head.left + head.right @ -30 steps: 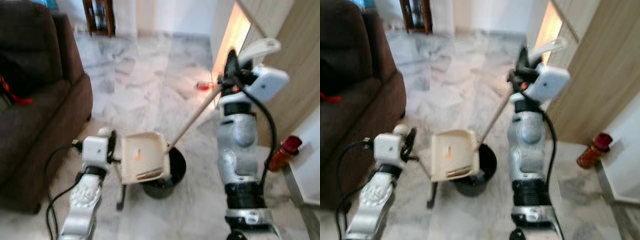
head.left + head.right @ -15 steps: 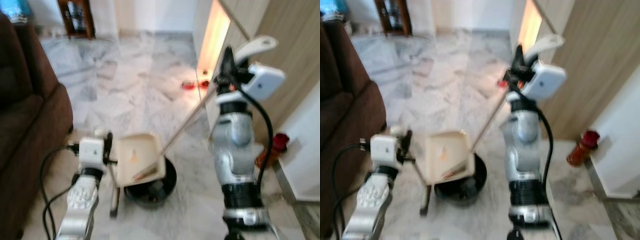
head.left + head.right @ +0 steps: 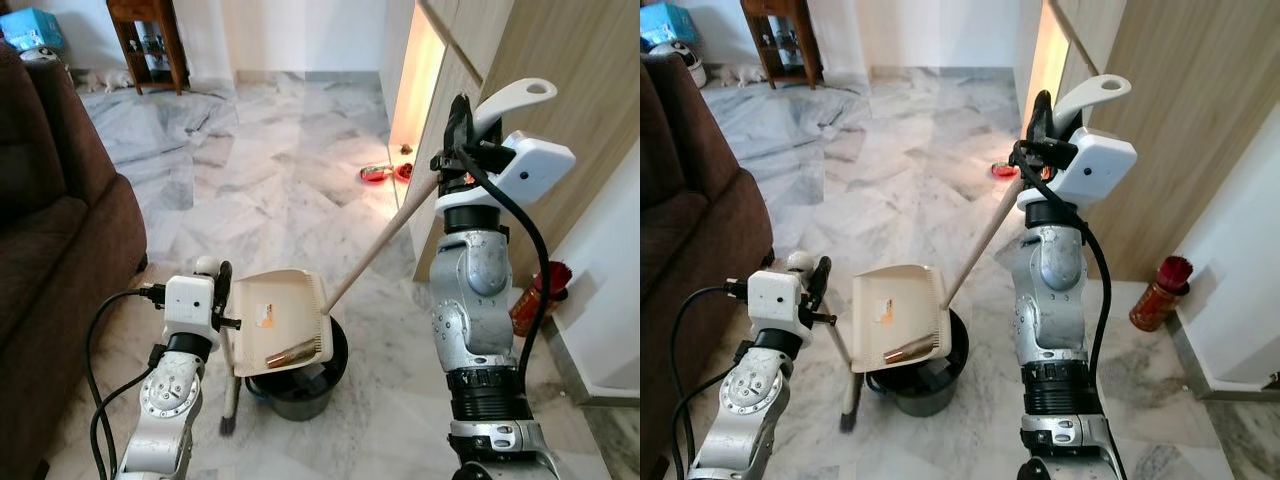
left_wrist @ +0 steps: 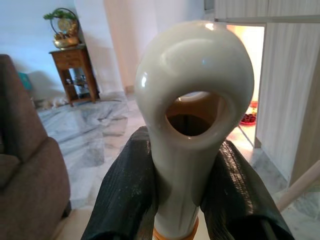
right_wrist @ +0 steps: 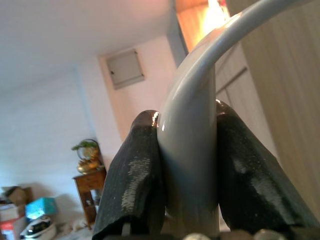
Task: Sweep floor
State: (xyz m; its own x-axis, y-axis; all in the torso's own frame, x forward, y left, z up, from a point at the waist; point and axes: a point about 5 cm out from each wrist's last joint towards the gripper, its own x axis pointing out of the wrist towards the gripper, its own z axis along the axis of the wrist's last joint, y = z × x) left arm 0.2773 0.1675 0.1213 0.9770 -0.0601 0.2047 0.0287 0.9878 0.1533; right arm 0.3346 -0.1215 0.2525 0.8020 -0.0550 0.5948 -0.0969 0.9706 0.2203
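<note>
Mid-frame, my left gripper (image 3: 222, 285) clamps the broom, my right gripper (image 3: 458, 120) clamps the dustpan over the bin; next I tip out the debris (image 3: 291, 353).

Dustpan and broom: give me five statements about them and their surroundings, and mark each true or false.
1. The dustpan is held over the black bin. True.
2. The right gripper is open and holds nothing. False: its fingers are shut on the dustpan handle.
3. A brown sofa stands on the robot's left. True.
4. The dustpan is bare inside. False: a brownish piece lies near its lower edge, with a small orange mark higher up.
5. The red bottle stands on the sofa. False: it stands on the floor to the robot's right, by the wall.
</note>
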